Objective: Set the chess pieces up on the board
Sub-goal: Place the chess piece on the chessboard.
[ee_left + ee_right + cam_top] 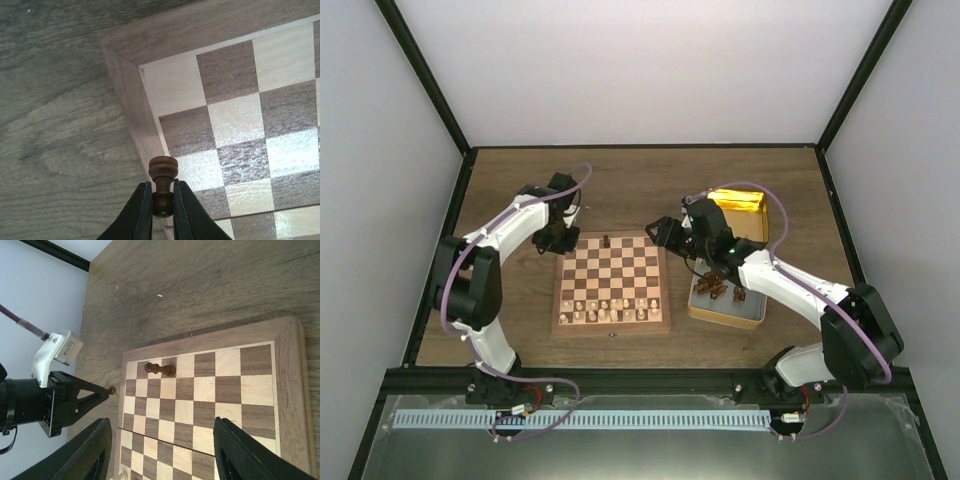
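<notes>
The board (pixel 612 322) lies mid-table, with pale chessmen (pixel 605 312) in its near rows. One dark piece (pixel 607 242) stands on the far row; it also shows in the right wrist view (pixel 161 370). My left gripper (pixel 560 238) hangs over the board's far left corner (pixel 125 90), shut (pixel 162 189) on a small dark pawn (pixel 163 172), which also shows in the right wrist view (pixel 112 389). My right gripper (pixel 665 232) is open and empty (pixel 165 440) above the board's far right part. More dark pieces (pixel 718 287) lie in a tin.
The gold tin (pixel 752 312) with the dark pieces stands right of the board; its gold lid (pixel 738 212) lies behind it. Black frame posts and white walls bound the table. The left gripper points almost straight down; the right one tilts toward it.
</notes>
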You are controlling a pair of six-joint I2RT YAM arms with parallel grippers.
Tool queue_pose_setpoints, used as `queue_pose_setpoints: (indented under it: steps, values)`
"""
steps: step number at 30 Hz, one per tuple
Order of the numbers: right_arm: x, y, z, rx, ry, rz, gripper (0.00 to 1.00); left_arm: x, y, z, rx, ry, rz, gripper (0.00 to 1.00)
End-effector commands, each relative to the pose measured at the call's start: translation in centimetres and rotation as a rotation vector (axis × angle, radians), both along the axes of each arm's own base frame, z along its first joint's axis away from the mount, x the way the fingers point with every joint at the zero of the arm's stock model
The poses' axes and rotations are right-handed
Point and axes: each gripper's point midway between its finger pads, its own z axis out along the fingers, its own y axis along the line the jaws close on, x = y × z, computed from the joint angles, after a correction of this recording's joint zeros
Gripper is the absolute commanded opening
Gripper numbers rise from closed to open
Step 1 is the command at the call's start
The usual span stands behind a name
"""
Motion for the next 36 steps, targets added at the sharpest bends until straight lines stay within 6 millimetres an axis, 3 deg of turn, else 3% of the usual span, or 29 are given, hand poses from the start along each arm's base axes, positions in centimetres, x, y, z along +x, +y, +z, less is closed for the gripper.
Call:
queue_pose_setpoints:
  steps: [1,13,17,22,29,36]
  values:
    - [1.0,-0.6,1.2,-0.017,-0.043,-0.033,0.57,0.9,-0.5,0.1,0.003,0.018,-0.045,0.05]
    - [0.7,-0.8,0.2,-0.027,-0.026,-0.033,0.57,0.5,-1.1,-1.6,-0.021,0.090,-0.061,0.07]
    - [0.7,-0.7,0.2,-0.026,-0.024,-0.027,0.57,0.6,-0.7,-2.0,0.006,0.093,-0.058,0.15]
    - [0.7,-0.8,0.4,-0.031,-0.031,-0.031,0.57,1.0,-1.4,-2.1,-0.021,0.084,-0.062,0.18]
    - [0.6,-0.8,0.2,-0.031,-0.026,-0.029,0.57,1.2,-1.8,-1.7,-0.047,0.065,-0.059,0.28]
    - [0.5,-0.9,-0.1,-0.034,-0.019,-0.029,0.57,0.4,-1.5,-2.8,-0.044,0.081,-0.052,0.24]
